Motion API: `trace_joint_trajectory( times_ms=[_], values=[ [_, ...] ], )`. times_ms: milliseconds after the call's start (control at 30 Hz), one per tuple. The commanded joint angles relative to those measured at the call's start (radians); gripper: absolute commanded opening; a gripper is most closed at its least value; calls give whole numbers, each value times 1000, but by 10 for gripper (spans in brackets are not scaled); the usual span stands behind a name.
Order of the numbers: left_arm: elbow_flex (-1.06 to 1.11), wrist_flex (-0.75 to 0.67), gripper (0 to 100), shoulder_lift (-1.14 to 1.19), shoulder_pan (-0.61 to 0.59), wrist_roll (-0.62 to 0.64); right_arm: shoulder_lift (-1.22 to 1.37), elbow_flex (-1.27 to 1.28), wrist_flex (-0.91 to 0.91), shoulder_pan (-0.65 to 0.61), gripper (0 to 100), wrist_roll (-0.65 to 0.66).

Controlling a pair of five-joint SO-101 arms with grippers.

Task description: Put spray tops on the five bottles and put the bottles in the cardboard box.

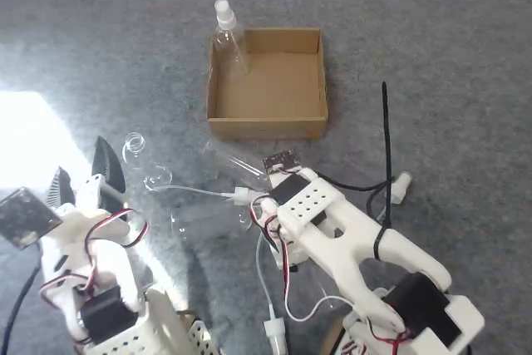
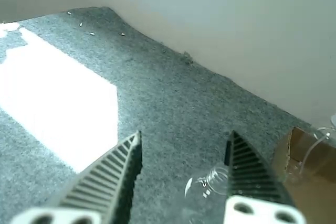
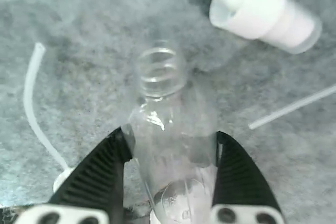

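Clear plastic bottle [image 3: 165, 103]: clamped at the body in right gripper [image 3: 171, 134], threaded neck free. Likely needed steady, level hold for nearby white spray top [image 3: 265, 11]. Found left gripper [image 2: 185, 136] partly open, empty.

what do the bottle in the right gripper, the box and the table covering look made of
Bottle: clear and glossy, probably plastic; the grey beneath shows through it and its threaded neck glints.
Box: brown matte cardboard, with thin folded walls.
Table covering: grey felt or short-pile carpet, judging by its fuzzy, mottled, matte look.
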Motion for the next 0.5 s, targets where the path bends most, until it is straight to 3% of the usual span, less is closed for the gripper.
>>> trace_joint_trajectory(
  times_ms=[0,200,467],
  values=[
    [-12,-20,240,-5,-3,5,-58,-161,130,-2,84,17],
    [-12,-20,240,-5,-3,5,-62,-318,292,-2,83,17],
    [-12,-20,240,-5,-3,5,-318,-324,320,-1,85,18]
  ],
)
